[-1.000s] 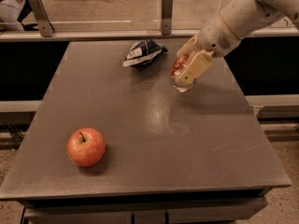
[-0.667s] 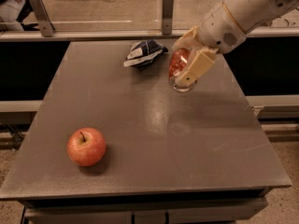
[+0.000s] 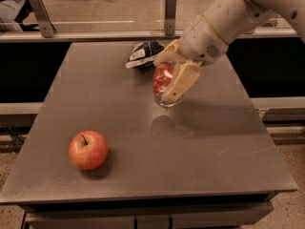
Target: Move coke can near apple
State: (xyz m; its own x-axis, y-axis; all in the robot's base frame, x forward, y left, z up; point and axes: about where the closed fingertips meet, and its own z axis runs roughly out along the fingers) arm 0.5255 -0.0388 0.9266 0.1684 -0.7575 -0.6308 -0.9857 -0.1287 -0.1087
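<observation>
The red coke can [image 3: 163, 79] is held in my gripper [image 3: 172, 80], lifted above the middle of the grey table [image 3: 143, 161], its silver end pointing down. The cream fingers [image 3: 183, 80] are shut around the can's sides. The white arm reaches in from the upper right. The red apple [image 3: 88, 150] with its dark stem sits on the table at the front left, well apart from the can, down and to the left of it.
A dark blue and white snack bag [image 3: 144, 54] lies at the table's back, just behind the gripper. A metal rail with posts [image 3: 170, 11] runs behind the table. The floor drops away past the right edge.
My gripper has carried the can left and toward the front, away from the back right and closer to the apple. The apple and bag have not moved.
</observation>
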